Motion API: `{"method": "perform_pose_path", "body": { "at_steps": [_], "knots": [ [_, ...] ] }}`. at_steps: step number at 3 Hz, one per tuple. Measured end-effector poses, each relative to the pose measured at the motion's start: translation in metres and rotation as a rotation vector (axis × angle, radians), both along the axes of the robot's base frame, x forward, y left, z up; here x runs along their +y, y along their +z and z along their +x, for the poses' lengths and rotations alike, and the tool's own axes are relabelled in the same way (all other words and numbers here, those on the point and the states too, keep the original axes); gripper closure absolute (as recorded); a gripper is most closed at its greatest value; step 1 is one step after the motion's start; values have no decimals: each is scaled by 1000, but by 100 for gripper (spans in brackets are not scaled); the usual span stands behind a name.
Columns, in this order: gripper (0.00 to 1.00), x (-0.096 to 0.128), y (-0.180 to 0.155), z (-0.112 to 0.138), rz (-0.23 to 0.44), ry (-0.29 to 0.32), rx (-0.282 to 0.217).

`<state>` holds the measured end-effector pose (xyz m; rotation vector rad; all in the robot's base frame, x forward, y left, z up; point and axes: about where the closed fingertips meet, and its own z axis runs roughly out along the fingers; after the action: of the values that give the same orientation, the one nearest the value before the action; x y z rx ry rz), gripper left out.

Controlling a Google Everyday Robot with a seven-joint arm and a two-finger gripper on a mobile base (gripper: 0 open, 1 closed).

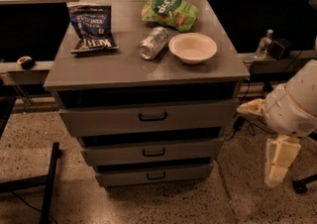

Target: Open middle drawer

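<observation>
The grey metal cabinet (148, 72) has three drawer fronts, each with a small black bar handle. The middle drawer (153, 151) sits between the taller top drawer (148, 117) and the slimmer bottom drawer (154, 174), and its front is flush with the others. My gripper (277, 161) hangs to the right of the cabinet, level with the middle and bottom drawers. It is apart from the cabinet and holds nothing that I can see.
On the cabinet top lie a dark chip bag (90, 27), a green snack bag (170, 11), a can on its side (152, 43) and a white bowl (192, 47). A black stand leg (49, 178) is on the floor at the left. Cables and a bottle (264, 43) are behind at the right.
</observation>
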<state>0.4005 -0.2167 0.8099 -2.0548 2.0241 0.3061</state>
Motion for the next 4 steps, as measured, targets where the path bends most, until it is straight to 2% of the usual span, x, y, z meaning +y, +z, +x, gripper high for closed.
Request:
{"method": "perform_pose_path", "body": {
  "at_steps": [1, 2, 3, 4],
  "knots": [
    [0, 1, -2, 1, -1, 74, -22],
    [0, 16, -39, 6, 78, 67, 14],
    [0, 41, -81, 3, 108, 112, -2],
    [0, 62, -123, -3, 71, 247, 9]
  ]
}}
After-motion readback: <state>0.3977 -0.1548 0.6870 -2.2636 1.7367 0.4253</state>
